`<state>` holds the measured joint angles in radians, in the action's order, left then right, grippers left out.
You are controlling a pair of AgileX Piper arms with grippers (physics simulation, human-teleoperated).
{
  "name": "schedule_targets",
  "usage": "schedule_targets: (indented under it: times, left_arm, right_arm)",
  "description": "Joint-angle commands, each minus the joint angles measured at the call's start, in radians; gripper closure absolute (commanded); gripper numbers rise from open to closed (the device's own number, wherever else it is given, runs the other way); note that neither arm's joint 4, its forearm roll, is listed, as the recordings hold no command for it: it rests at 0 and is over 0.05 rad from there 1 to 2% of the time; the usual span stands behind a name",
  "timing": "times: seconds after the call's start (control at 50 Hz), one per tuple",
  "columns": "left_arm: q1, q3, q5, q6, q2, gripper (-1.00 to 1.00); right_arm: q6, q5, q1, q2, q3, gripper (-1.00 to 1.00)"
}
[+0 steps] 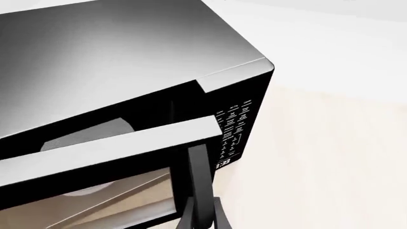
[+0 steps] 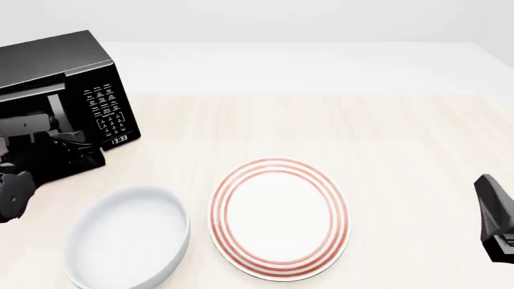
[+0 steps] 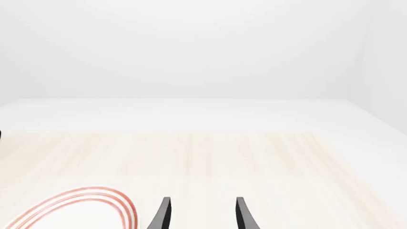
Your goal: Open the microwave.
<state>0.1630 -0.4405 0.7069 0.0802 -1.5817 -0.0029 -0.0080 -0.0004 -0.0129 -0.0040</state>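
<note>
Microwave [image 2: 56, 72] door ajar, left gripper [image 1: 202, 217] apparently clamped on its bar handle [image 1: 198, 181], partly out of frame; right gripper [image 3: 201, 213] parted, holding nothing, beside striped plate [image 2: 280, 218]

The microwave [image 2: 60, 72] is occupying the far left corner of the table [image 2: 401, 138], and its door [image 1: 108, 152] is standing partly ajar, narrowing the passage in front of it. The left gripper [image 1: 202, 217] is sitting at the door handle [image 1: 197, 176]. A white bowl [image 2: 129, 241] and a red-ringed plate [image 2: 280, 218] are blocking the near centre. Bare wood is lying open across the far centre and right side. The right gripper [image 3: 200, 214] is facing unobstructed tabletop.
</note>
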Motion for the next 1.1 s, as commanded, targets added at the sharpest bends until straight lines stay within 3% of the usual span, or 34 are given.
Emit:
schedule_targets:
  times: [0.02, 1.1]
  left_arm:
    - [0.001, 0.002, 0.029, 0.002, 0.055, 1.0]
    - [-0.022, 0.159, 0.035, -0.005, 0.257, 1.0]
  right_arm:
    - [0.0, 0.0, 0.0, 0.0, 0.0, -1.0]
    - [0.0, 0.0, 0.0, 0.0, 0.0, -1.0]
